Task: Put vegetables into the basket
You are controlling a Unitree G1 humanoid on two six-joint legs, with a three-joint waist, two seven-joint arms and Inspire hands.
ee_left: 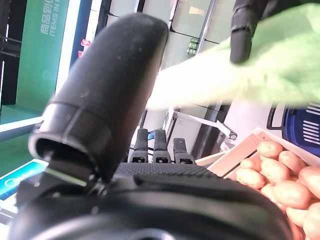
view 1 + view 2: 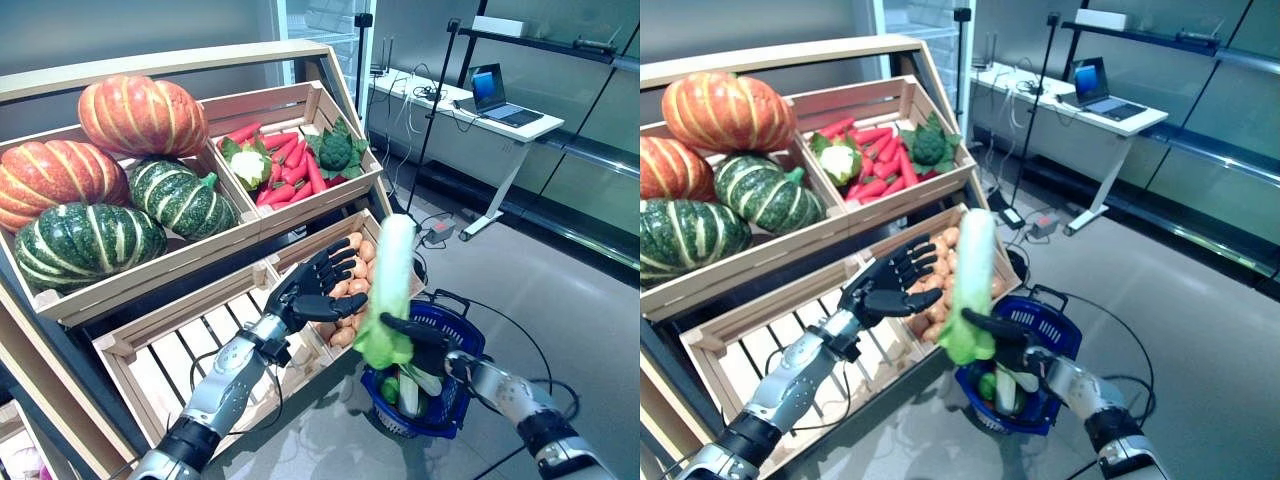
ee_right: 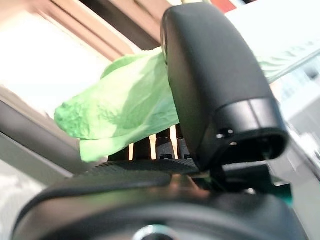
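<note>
A long vegetable (image 2: 393, 280) with a white stalk and green leafy end stands upright, held just above the blue basket (image 2: 462, 400) on the floor. My right hand (image 2: 428, 338) is shut on its leafy lower end; in the right wrist view the thumb (image 3: 210, 75) presses over the green leaves (image 3: 120, 110). My left hand (image 2: 315, 285) hovers open, fingers spread, just left of the stalk and over the potato crate (image 2: 352, 290), not touching the vegetable. The basket holds a white and a green vegetable (image 2: 405, 392).
The wooden stand holds pumpkins (image 2: 140, 115) at upper left, a crate with red vegetables (image 2: 290, 160), cauliflower (image 2: 248, 162) and broccoli (image 2: 335, 150), and a bare slatted crate (image 2: 190, 330) at lower left. A desk with a laptop (image 2: 497, 95) stands behind.
</note>
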